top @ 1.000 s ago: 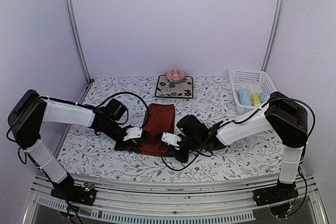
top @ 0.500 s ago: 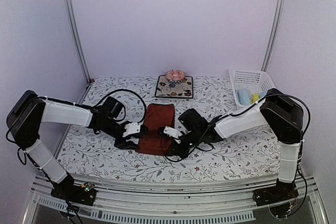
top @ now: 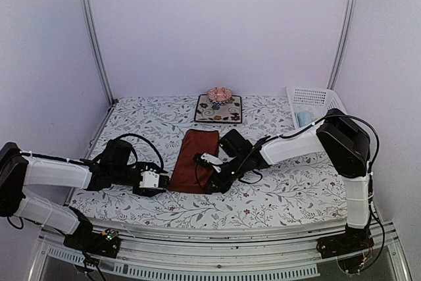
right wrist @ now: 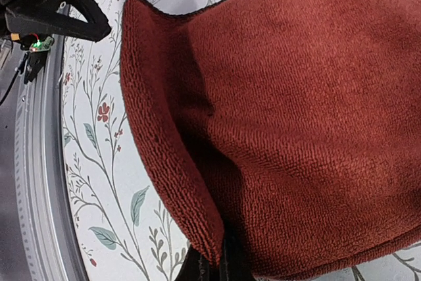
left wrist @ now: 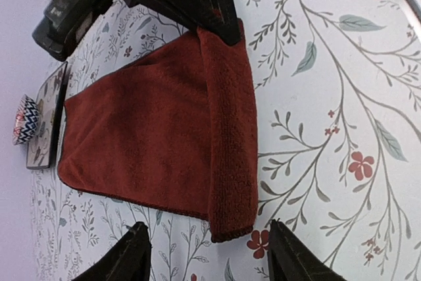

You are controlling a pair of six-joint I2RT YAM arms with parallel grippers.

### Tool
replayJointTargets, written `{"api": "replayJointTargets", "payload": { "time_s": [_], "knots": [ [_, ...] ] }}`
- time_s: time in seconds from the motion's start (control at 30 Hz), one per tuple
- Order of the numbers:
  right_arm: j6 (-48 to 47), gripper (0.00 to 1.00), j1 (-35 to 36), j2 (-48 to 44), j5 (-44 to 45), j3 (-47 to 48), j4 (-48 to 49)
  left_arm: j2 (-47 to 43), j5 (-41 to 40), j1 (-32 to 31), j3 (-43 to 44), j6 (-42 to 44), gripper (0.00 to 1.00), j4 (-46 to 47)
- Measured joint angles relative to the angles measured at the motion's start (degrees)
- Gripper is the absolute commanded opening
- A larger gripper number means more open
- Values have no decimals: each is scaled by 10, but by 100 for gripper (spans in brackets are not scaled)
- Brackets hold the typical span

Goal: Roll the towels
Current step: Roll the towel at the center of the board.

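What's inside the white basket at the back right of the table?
In the white basket, a pale blue towel shows at the near left. The right arm covers the rest of its near end, so anything else there cannot be seen.

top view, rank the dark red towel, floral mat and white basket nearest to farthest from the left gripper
1. dark red towel, just right of the left gripper
2. floral mat, far centre
3. white basket, far right corner

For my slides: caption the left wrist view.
Open left tool facing the folded red towel; right tool pinches its corner.
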Motion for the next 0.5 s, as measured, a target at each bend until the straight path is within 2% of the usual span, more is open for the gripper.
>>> {"api": "replayJointTargets", "payload": {
  "time_s": [0.23,0.5],
  "knots": [
    [52,3,-5,8,-15,17,-27,-16,-53,-40,-59,63,56,96],
    [102,3,-17,8,-47,19,-50,-33,-84,-84,-101,110,50,154]
  ]
}}
